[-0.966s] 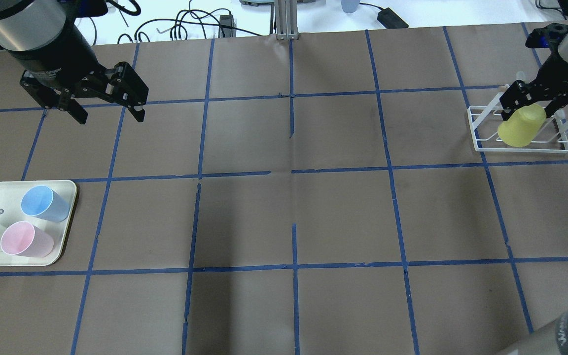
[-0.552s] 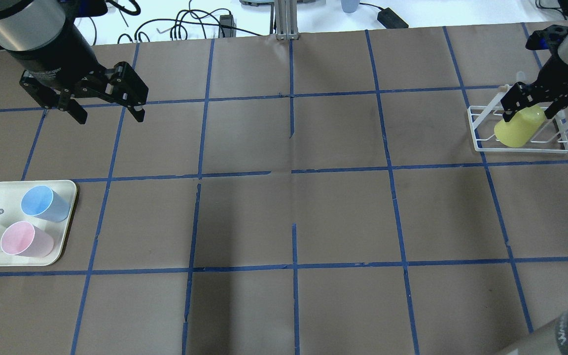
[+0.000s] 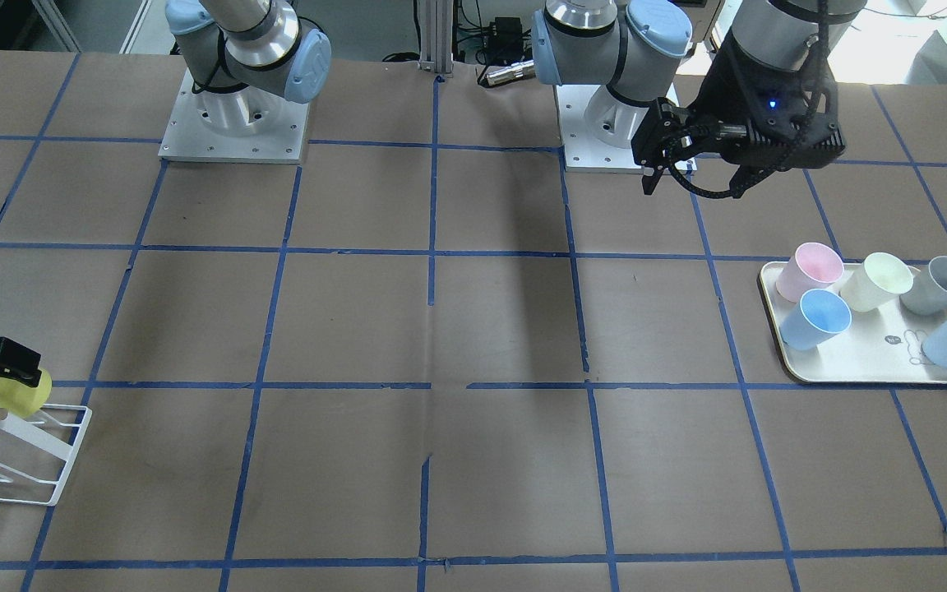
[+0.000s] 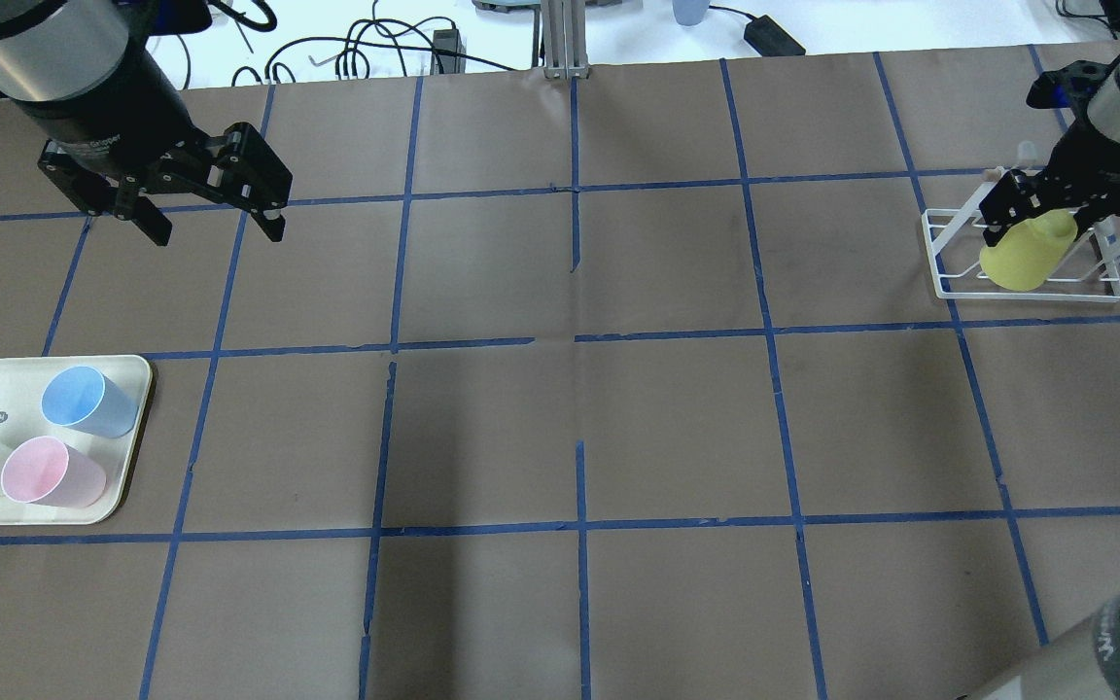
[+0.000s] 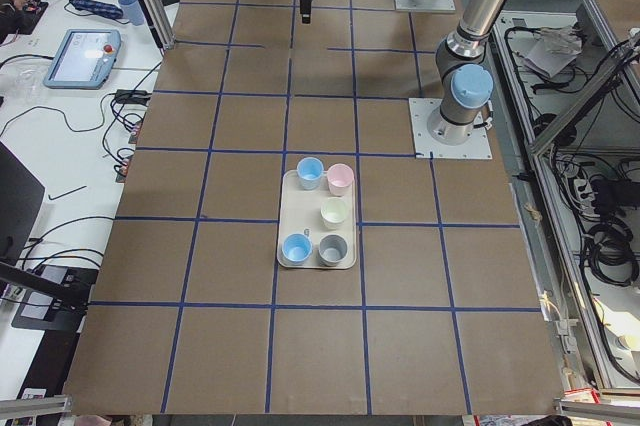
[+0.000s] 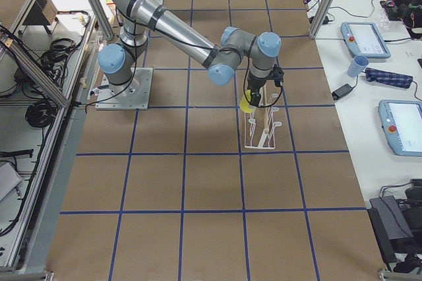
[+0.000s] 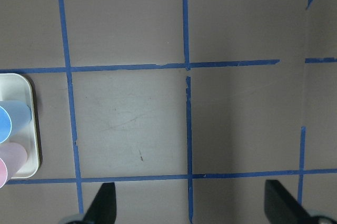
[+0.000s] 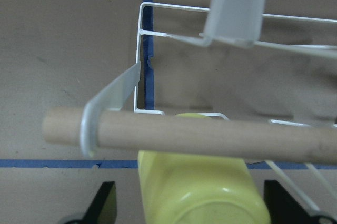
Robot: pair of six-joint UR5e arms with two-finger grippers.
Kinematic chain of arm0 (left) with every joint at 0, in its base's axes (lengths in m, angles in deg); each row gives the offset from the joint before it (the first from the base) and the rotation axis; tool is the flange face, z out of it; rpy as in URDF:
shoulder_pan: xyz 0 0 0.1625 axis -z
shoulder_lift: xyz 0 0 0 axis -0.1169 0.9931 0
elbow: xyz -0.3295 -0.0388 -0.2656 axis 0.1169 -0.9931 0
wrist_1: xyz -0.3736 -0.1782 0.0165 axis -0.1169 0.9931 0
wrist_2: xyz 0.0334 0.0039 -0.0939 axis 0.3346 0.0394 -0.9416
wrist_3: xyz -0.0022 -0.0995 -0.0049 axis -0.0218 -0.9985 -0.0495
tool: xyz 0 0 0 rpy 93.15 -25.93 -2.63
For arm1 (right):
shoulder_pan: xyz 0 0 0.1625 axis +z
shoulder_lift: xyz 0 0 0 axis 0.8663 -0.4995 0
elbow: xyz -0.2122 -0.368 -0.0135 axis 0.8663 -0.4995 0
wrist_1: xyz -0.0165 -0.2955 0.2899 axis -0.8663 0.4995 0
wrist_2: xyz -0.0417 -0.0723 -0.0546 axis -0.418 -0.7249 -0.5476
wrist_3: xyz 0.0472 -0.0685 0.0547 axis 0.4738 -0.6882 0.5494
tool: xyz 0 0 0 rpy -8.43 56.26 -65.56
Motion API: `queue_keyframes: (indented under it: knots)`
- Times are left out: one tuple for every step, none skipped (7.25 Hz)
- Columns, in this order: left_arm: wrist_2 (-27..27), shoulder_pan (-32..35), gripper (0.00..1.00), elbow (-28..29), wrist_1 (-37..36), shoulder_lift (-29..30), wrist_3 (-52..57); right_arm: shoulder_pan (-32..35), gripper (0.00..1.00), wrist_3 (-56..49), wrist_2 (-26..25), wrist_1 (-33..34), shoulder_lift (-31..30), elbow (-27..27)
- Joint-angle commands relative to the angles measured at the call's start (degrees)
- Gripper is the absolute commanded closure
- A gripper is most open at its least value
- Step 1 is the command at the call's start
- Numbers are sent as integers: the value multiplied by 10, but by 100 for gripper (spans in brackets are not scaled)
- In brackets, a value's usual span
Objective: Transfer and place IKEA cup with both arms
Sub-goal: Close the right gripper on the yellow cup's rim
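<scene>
Here the right arm's black two-finger gripper [image 4: 1039,216] is starting to close around the bright yellow tapered plastic cup [image 4: 1019,257], which rests tilted, base up, in the white wire drying rack [image 4: 944,261] near the table's far right corner. A wooden dowel [image 8: 184,133] of the rack crosses just above the cup. The left arm's black gripper [image 4: 215,231] hangs with fingers spread wide apart, holding nothing, above the brown paper-covered table [image 4: 560,428] near its far left corner

Glossy yellow plastic IKEA cup [image 8: 202,182] beneath the rack's [image 8: 158,66] wooden dowel [image 8: 210,140] (white-coated wire frame); the table [image 4: 560,389] wears matt brown paper.
</scene>
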Motion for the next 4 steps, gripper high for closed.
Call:
queue_keyframes:
  knots:
    - [0,0,0,0,0,0,0,0,26,0,3,0,1,0]
    - [0,0,0,0,0,-1,0,0,39,1,4,-1,1,0]
    - [0,0,0,-1,0,-1,0,0,43,2,3,-2,-1,-3]
    - [0,0,0,-1,0,-1,0,0,47,0,3,-7,-2,-5]
